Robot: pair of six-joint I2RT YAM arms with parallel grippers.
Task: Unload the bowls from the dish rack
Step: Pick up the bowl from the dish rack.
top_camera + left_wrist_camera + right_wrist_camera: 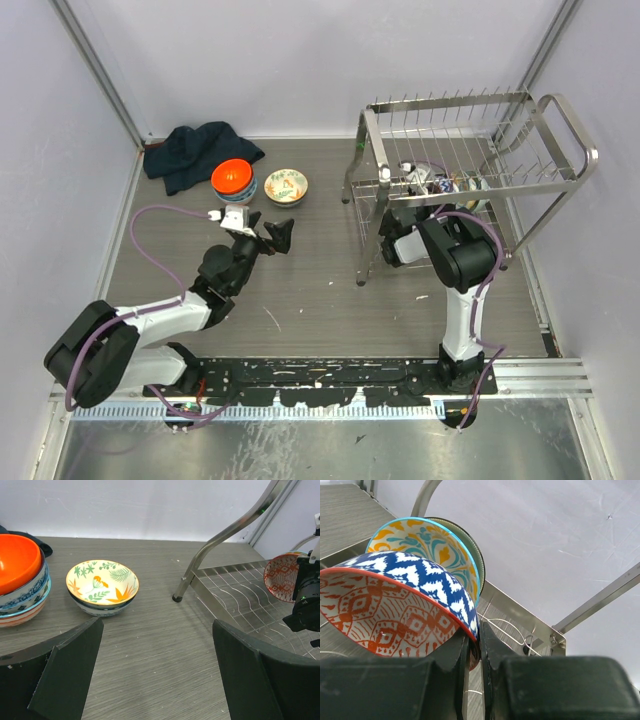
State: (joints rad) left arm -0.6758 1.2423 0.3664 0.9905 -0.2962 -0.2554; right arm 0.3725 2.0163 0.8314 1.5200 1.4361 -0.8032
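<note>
your right gripper (474, 647) is pinched down on the rim of the zigzag bowl (395, 605). one finger sits inside the lip and one outside, with only the thin ceramic wall between the jaws. that bowl is glossy glazed ceramic, with blue-and-white zigzags outside, a red-orange rim, and a red-orange diamond lattice on white inside. it stands on edge inside the lower tier of the dish rack (470, 105), its open side facing the left arm. whether it rests on the shelf wires or hangs just off them, you cannot tell.

right behind it, also on edge, is the teal-rimmed bowl (427, 542), painted with orange and blue scrollwork. tucked against that is a dull green bowl (476, 562), of which only a sliver shows. the rack is shiny silver tube and wire, with a looped handle at its end, upright prongs along the top and wavy wires on the lower shelf.

your left gripper (265, 240) is spread wide with nothing in it, above the grey wood-grain table (320, 290). its matte black fingers (65, 665) frame the view. ahead of it, well apart from the rack, the leaf-pattern bowl (102, 582) sits nested in a darker bowl (100, 611). just beside that, the bright orange bowl (17, 560) tops a stack of blue-patterned bowls (30, 592). a crumpled dark cloth (200, 150) lies behind them.
</note>
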